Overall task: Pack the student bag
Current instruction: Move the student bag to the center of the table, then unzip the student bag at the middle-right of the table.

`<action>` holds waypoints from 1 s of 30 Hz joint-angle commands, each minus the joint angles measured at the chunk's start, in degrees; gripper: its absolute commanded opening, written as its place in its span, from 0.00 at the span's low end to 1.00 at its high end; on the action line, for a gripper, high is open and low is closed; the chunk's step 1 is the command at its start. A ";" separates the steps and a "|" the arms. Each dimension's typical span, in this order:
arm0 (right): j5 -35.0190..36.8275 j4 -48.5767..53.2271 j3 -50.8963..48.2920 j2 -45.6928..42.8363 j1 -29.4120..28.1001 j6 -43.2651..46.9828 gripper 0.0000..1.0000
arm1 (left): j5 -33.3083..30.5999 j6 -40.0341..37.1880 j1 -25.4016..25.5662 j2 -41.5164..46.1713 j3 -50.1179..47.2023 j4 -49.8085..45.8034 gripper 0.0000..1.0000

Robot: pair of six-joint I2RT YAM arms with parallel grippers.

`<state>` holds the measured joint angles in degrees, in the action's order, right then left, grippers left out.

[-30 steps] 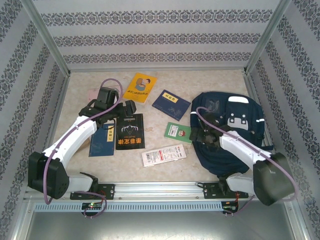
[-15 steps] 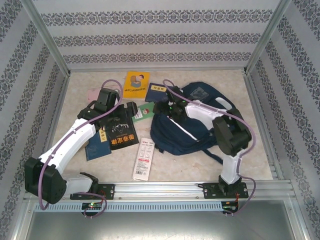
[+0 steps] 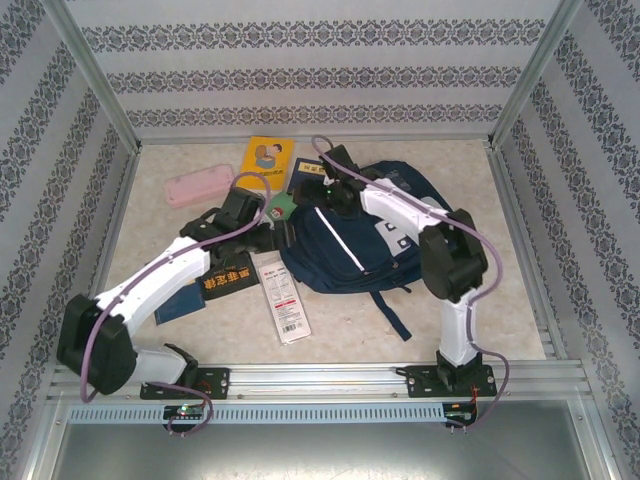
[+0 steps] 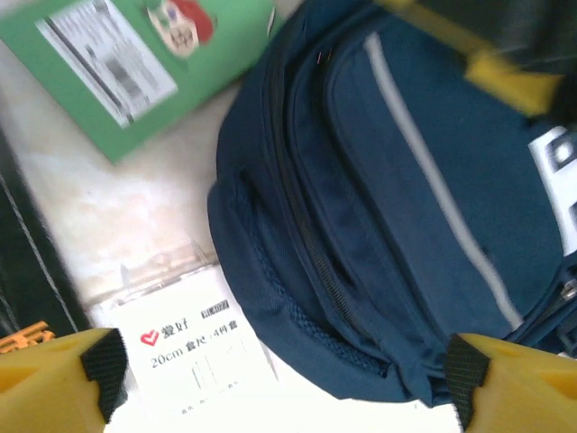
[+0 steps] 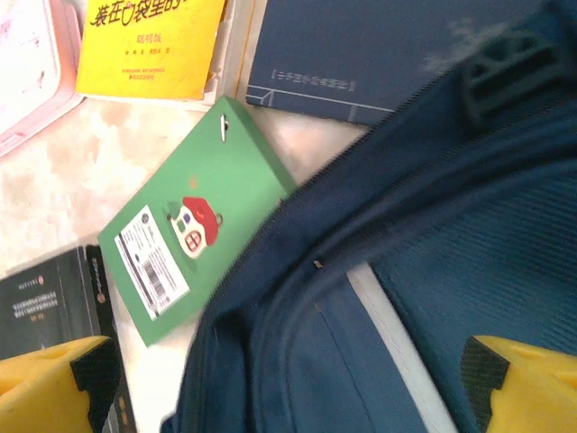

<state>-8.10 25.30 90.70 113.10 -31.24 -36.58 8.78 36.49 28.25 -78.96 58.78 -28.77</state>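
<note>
The student bag (image 3: 345, 245), navy with a white stripe, lies flat at the table's middle. My left gripper (image 3: 268, 225) hovers at its left edge, open; in the left wrist view the yellow, black-padded fingers (image 4: 101, 364) stand wide apart over the bag's (image 4: 406, 198) zipped rim and a white ruler pack (image 4: 194, 361). My right gripper (image 3: 316, 192) is over the bag's upper left corner, open too, and its fingers (image 5: 90, 361) span the bag's (image 5: 406, 316) fabric with nothing between them. A green booklet (image 5: 198, 225) lies just beside the bag.
A yellow book (image 3: 270, 160), a navy book (image 3: 305, 172) and a pink pencil case (image 3: 198, 187) lie at the back left. A black book (image 3: 225, 275), a blue book (image 3: 180, 300) and the ruler pack (image 3: 283, 295) lie front left. Bag straps (image 3: 395, 315) trail toward the front.
The bag has slid from the right side to the middle as the right arm swung left with it. The left gripper moved right to the bag's edge. Books and ruler pack shifted.
</note>
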 commanded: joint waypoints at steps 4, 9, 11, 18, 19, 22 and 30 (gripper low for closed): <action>9.29 3.09 -14.78 -16.54 2.14 5.37 0.98 | 1.34 2.52 3.62 -12.90 5.91 0.09 0.78; 11.69 4.11 -25.56 -27.03 3.20 5.88 0.98 | 0.85 1.19 4.58 -24.21 13.27 -3.83 0.34; 12.25 4.88 -29.29 -30.79 3.46 6.05 0.98 | 0.06 -0.41 4.61 -27.52 16.73 -5.15 0.21; 13.99 8.33 -39.64 -41.39 4.34 5.60 0.98 | -5.95 -8.15 3.39 -39.25 33.88 -11.85 0.12; 14.00 8.52 -40.65 -42.35 4.43 5.55 0.98 | -6.36 -8.93 3.02 -40.70 36.28 -12.68 0.14; 14.38 9.17 -44.01 -45.97 4.85 4.49 0.98 | -6.92 -10.94 1.85 -44.41 42.88 -14.55 0.18; 6.13 6.37 -53.11 -53.50 14.05 -4.85 0.97 | -1.16 -9.45 1.47 -39.64 41.56 -9.72 0.65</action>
<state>2.50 32.80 40.77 62.37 -20.40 -36.16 4.93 26.83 29.65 -123.46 103.24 -39.97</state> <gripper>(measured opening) 0.975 0.583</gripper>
